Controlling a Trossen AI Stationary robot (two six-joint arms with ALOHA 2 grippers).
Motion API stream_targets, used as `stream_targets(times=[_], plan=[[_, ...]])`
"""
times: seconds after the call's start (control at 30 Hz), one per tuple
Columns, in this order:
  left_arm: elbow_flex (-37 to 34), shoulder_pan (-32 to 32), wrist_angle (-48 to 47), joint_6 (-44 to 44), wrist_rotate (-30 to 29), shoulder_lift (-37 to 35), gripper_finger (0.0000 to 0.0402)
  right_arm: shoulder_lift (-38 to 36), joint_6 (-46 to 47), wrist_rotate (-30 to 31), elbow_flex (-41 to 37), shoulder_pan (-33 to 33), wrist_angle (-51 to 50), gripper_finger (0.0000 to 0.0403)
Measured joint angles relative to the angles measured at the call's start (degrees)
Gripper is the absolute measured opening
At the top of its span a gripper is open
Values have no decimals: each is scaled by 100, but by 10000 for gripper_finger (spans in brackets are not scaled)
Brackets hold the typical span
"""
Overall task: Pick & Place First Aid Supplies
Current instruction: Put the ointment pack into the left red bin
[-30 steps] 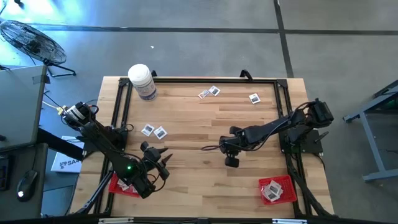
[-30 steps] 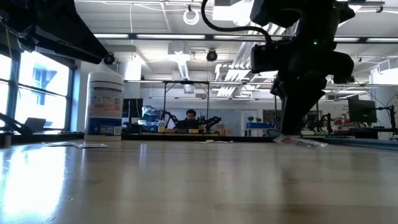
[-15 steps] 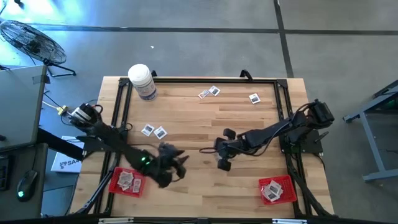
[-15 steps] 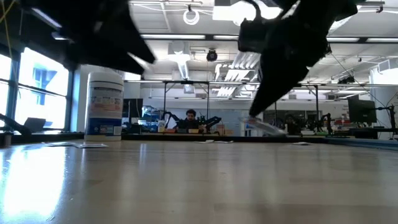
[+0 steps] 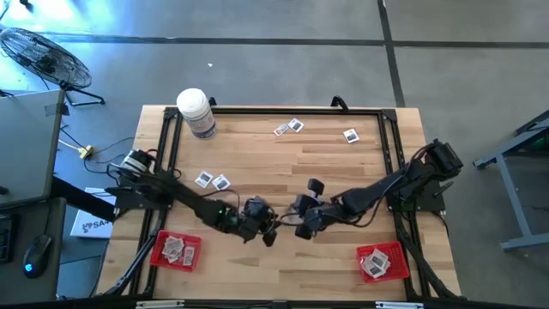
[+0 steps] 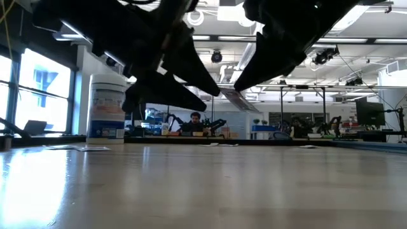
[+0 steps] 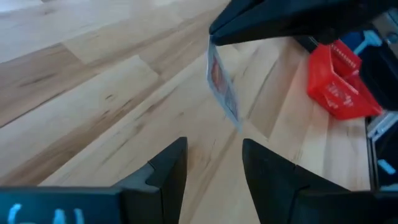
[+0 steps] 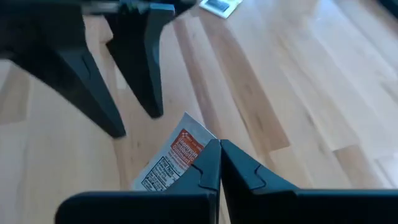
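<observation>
My right gripper [image 8: 219,144] is shut on one white first aid packet [image 8: 174,158] with red and grey print, held above the middle of the table [image 5: 343,172]. My left gripper [image 7: 213,146] stands open just short of the packet's lower end [image 7: 233,115], touching nothing; in the high view it [image 5: 273,235] faces my right gripper [image 5: 298,227]. More packets lie flat on the wood at the left [image 5: 213,181], at the far middle [image 5: 289,128] and at the far right [image 5: 350,135]. My right gripper pinches the packet by its upper edge [image 7: 210,46] between its two fingertips [image 8: 208,158]. The fingers slant down from the table's right. The packet hangs below them, tilted and clear of the table [image 6: 240,100], edge-on toward my left gripper.
A large white bottle [image 5: 196,112] stands at the far left. A red tray with packets [image 5: 176,249] sits at the near left, another [image 5: 382,262] at the near right. A black frame [image 5: 163,146] runs around the table's edges.
My left gripper has swung from over the left red tray toward the table's middle, up to my right gripper, rolling as it went and staying open. My right gripper has carried the packet up off the table and a little toward the left, tipping less steeply.
</observation>
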Motion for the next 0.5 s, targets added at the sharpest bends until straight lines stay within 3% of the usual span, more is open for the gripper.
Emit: stream_targets(times=[0.17, 0.5], plan=[[0, 131, 355, -141, -49, 203, 152, 0, -154, 170, 0, 53, 164, 0], [2, 140, 1233, 451, -36, 434, 152, -2, -313, 271, 0, 50, 251, 0]])
